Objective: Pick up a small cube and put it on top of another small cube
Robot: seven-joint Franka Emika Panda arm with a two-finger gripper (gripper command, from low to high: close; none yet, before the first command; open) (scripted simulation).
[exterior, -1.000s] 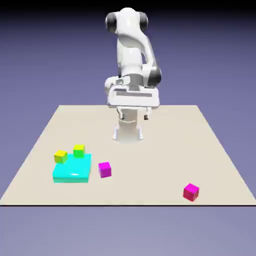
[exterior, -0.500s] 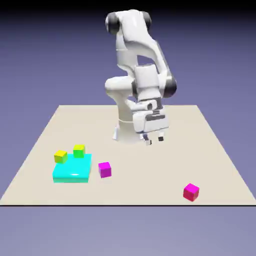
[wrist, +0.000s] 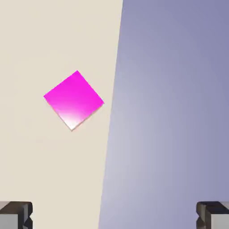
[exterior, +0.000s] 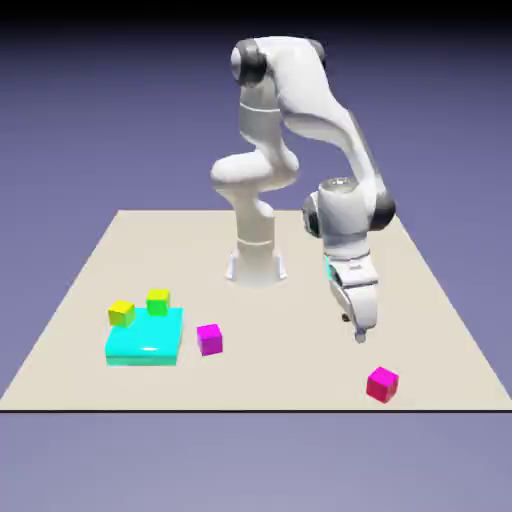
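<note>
The arm [exterior: 330, 95] is finished in glossy white, with smooth, rounded segments marked by thin seams. Above the base [exterior: 256, 265], which is white and flared at the foot, the joints are capped in dark grey. The white housing of the gripper [exterior: 353, 327], beside the base, is edged by a small cyan patch. Its fingertips [wrist: 17, 215] are blocky, grey and black.

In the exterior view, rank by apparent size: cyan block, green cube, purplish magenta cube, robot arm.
1. Robot arm
2. Cyan block
Green cube and purplish magenta cube: too alike to rank.
</note>
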